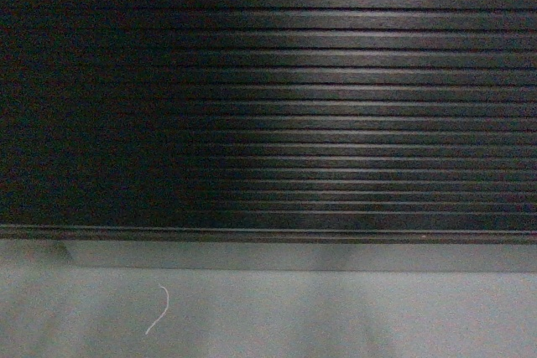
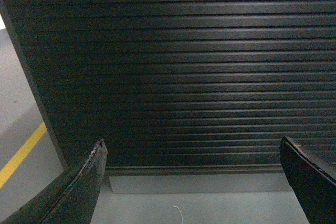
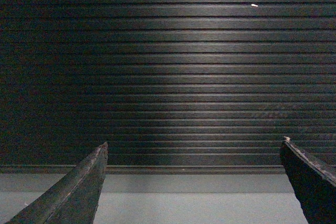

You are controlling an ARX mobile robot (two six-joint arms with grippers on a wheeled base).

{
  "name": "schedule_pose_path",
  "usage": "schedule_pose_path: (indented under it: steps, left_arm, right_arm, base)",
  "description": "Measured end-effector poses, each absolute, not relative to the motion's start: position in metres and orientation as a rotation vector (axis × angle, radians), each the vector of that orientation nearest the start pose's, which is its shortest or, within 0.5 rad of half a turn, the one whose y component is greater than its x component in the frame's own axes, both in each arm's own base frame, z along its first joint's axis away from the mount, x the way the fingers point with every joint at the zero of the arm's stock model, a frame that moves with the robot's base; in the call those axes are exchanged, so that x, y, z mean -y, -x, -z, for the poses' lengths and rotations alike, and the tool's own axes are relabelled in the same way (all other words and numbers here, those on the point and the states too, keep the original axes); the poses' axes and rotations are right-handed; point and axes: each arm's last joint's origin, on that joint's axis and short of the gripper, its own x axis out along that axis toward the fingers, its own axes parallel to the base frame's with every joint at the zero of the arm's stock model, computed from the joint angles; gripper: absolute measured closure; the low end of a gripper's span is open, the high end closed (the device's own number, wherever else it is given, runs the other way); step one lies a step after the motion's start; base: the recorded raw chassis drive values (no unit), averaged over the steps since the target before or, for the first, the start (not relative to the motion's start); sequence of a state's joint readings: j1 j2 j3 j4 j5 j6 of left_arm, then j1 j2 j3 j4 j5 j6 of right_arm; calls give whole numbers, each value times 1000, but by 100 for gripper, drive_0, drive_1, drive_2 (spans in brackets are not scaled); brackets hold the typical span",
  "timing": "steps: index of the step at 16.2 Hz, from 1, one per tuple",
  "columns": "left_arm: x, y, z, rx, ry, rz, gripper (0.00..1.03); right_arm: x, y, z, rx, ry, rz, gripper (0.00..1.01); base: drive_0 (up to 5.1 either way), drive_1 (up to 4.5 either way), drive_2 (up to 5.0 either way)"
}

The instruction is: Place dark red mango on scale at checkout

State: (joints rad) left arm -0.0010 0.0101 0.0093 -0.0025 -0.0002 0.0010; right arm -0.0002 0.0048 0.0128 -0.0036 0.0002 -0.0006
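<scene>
Dark ribbed slats fill nearly all of the head view: you are looking square at the front of the checkout, with its grey plinth and a strip of pale floor below, where a thin white thread lies. No arm, mango or scale shows here, so you cannot say where the fruit or the platform sits; judging by the low angle, both would be above the frame on the counter top. From the left wrist, the left gripper has its two dark fingers spread wide with nothing between them, pointing at the same slats; the counter's left corner and a yellow floor line show beside it. From the right wrist, the right gripper is likewise spread wide and holds nothing, aimed level at the slatted front. Both arms look tucked low, probably for driving up.
</scene>
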Motion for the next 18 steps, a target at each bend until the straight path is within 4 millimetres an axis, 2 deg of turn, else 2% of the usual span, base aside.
schedule_pose_path:
  steps: [18]
  left_arm:
    - [0,-98,-166,-3,-1,1,5]
  right_arm:
    - [0,-97,-167,4,1,0,3]
  base:
    - [-5,184,-195]
